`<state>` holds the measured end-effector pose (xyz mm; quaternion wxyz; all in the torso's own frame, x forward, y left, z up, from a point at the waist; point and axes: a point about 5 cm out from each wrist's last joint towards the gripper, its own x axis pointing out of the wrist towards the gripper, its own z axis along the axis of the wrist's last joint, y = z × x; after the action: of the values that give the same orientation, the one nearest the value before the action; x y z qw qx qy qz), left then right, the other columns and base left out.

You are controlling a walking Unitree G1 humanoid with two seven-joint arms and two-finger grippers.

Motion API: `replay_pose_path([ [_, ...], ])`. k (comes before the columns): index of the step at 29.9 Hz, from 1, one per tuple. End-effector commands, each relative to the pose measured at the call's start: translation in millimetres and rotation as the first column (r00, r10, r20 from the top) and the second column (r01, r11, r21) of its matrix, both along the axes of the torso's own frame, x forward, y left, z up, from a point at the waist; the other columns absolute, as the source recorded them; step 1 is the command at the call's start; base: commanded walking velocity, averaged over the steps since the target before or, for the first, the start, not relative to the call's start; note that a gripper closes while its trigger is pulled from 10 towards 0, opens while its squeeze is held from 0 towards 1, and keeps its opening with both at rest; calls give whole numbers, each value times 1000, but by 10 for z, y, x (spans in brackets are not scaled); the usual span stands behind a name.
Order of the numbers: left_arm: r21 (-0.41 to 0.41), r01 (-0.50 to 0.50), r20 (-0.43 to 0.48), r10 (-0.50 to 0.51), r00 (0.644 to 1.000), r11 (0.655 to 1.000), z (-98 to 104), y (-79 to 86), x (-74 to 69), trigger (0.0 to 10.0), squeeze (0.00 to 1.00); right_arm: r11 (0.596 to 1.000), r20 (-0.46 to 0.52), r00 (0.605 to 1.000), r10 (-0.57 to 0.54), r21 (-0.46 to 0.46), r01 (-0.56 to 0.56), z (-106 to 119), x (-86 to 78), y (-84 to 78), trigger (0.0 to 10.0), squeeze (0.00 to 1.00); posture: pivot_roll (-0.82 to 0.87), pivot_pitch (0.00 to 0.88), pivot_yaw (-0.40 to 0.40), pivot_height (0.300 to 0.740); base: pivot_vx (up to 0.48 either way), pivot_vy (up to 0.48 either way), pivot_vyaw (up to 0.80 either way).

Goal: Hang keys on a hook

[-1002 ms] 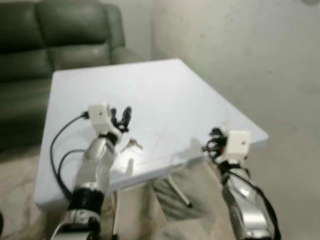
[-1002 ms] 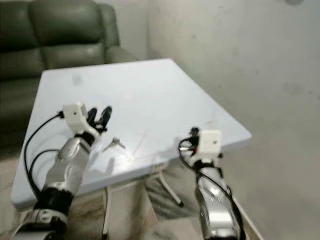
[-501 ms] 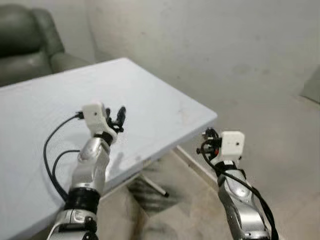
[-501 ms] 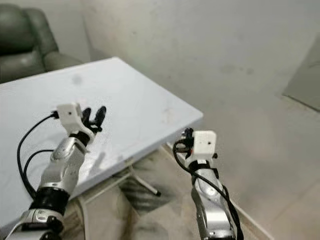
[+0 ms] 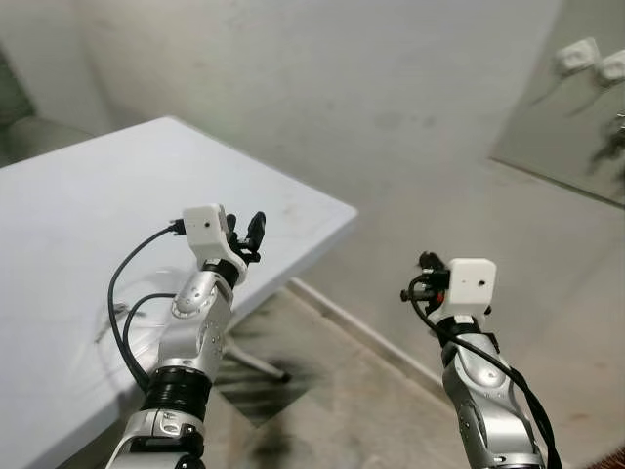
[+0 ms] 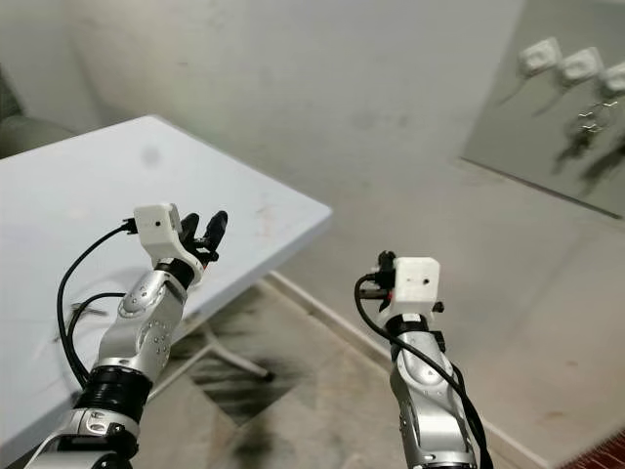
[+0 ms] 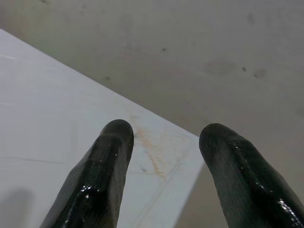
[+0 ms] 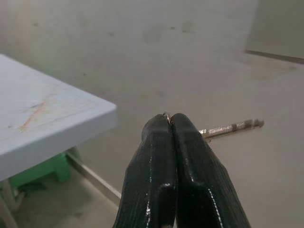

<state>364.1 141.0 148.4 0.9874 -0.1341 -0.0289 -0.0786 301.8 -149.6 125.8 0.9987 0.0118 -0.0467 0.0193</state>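
Black right claw [image 8: 170, 124] pinched on metal key [image 8: 231, 127], left claw [image 7: 164, 137] spread, empty, above white table [image 5: 68, 215]

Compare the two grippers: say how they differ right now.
The left gripper has its fingers spread with nothing between them; the right gripper is pinched shut on a key. The left hangs over the white table; the right is beyond the table's edge, above the floor. Both have black fingers.

white table [image 5: 88, 205]; black gripper [image 8: 171, 124], silver key [image 8: 231, 128]
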Motion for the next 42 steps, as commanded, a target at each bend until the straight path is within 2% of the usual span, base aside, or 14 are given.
replay_pose_path([
  [1, 5, -3, 2, 3, 1000, 1000, 34, 0, 21, 10000, 0, 1000, 14, 1000, 12, 0, -12, 40, 11, 29, 10000, 0, -16, 0, -5, 740, 0, 0, -663],
  [31, 14, -4, -14, 4, 1000, 1000, 16, -20, 6, 10000, 0, 1000, 9, 1000, 11, -6, -11, 42, 8, 39, 10000, 0, -4, 0, -5, 740, 0, 0, -663],
  [42, 1, -12, -4, 12, 1000, 1000, 32, -11, -8, 10000, 0, 1000, 19, 999, 27, -11, -27, 53, 4, 44, 10000, 0, 3, 0, -6, 740, 0, 0, 0],
])
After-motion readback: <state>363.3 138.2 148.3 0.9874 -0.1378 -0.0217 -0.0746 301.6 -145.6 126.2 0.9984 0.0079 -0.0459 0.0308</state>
